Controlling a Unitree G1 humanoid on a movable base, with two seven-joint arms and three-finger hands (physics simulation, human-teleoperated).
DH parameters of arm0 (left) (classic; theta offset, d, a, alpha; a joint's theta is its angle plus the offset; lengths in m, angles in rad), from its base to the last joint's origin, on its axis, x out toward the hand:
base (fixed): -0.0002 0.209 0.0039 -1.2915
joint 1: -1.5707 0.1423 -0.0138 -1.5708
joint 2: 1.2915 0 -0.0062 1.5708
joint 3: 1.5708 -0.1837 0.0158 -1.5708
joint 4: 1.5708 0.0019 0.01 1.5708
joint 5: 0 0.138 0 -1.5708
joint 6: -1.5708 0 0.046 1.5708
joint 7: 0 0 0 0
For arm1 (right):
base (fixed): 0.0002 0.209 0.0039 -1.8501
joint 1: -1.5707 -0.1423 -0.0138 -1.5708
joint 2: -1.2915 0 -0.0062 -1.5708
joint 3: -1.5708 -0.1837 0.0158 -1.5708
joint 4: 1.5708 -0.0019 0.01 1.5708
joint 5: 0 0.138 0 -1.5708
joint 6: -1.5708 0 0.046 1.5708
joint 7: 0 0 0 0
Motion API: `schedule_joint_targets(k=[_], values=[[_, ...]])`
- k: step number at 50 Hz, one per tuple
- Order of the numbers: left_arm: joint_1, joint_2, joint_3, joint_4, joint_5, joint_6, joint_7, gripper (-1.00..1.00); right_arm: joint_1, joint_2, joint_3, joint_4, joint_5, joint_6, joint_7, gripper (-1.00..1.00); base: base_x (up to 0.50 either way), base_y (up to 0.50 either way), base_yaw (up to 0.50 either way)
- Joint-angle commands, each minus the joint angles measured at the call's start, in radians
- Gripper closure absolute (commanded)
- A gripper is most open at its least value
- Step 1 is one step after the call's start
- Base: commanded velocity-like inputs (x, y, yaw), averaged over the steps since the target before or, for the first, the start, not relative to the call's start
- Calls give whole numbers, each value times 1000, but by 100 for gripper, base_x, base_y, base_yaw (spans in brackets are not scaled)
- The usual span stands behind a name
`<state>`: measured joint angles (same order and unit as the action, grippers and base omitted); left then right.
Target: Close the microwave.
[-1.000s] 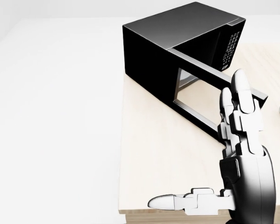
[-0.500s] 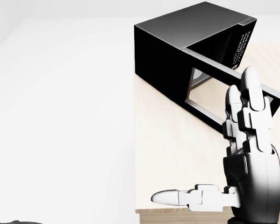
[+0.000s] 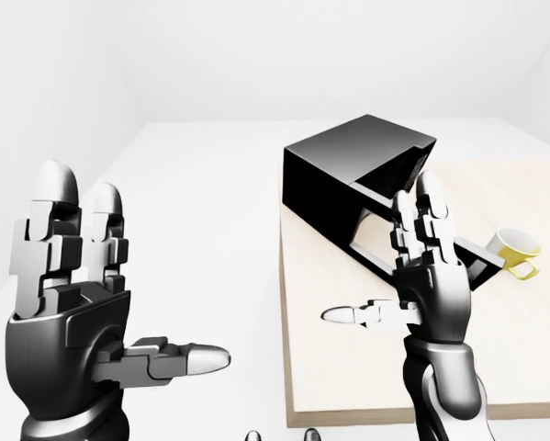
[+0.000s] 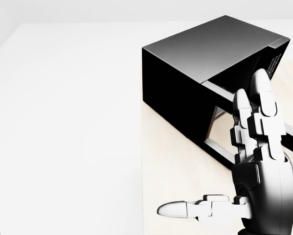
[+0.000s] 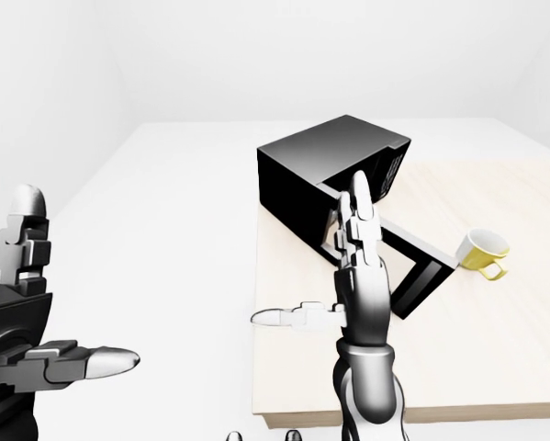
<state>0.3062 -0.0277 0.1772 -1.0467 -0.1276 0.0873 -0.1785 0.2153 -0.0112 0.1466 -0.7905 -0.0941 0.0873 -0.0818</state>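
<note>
Two robot hands show, both spread and grasping nothing. The right robot hand (image 3: 428, 276) stands upright over the pale wooden surface (image 3: 348, 367), its two long fingers pointing up and its thumb jutting toward the view's left; it is glossy grey and white, jointed in blocks. The left robot hand (image 3: 72, 294) is raised the same way at the left of the left-eye view, off the surface.

One microwave (image 5: 325, 175), a matte black box, sits at the surface's upper left corner, skewed to the surface's edges, its long axis slanting toward the upper right. Its framed door (image 5: 417, 266) hangs wide open toward the lower right. One yellow cup (image 5: 481, 250) lies tilted to the right of the door.
</note>
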Motion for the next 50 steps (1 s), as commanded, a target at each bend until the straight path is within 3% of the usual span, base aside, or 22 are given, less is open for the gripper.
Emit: schedule_joint_targets(k=[1,7,15,21,26,30,50], values=[[5,-2,-6,0,0,0,-4,-100,0,-2,4,4,-5,0,-1,-100,50,2,0],[5,-16,-2,0,9,0,-15,-100,4,-2,5,6,-3,0,2,-100,50,2,0],[13,-37,-1,10,8,0,-39,-100,7,-3,6,15,-5,0,3,-100,0,0,0],[15,-38,1,4,3,0,-43,-100,8,-3,6,17,-5,0,4,-100,0,0,0],[10,-11,10,0,-31,0,-15,-100,7,-5,10,48,-9,0,5,-100,0,0,0],[15,-25,8,0,-18,0,-28,-100,6,-4,4,58,-7,0,7,-100,0,0,0],[18,-5,5,0,-35,0,-6,-100,-72,18,-75,400,19,0,13,-100,0,0,0]])
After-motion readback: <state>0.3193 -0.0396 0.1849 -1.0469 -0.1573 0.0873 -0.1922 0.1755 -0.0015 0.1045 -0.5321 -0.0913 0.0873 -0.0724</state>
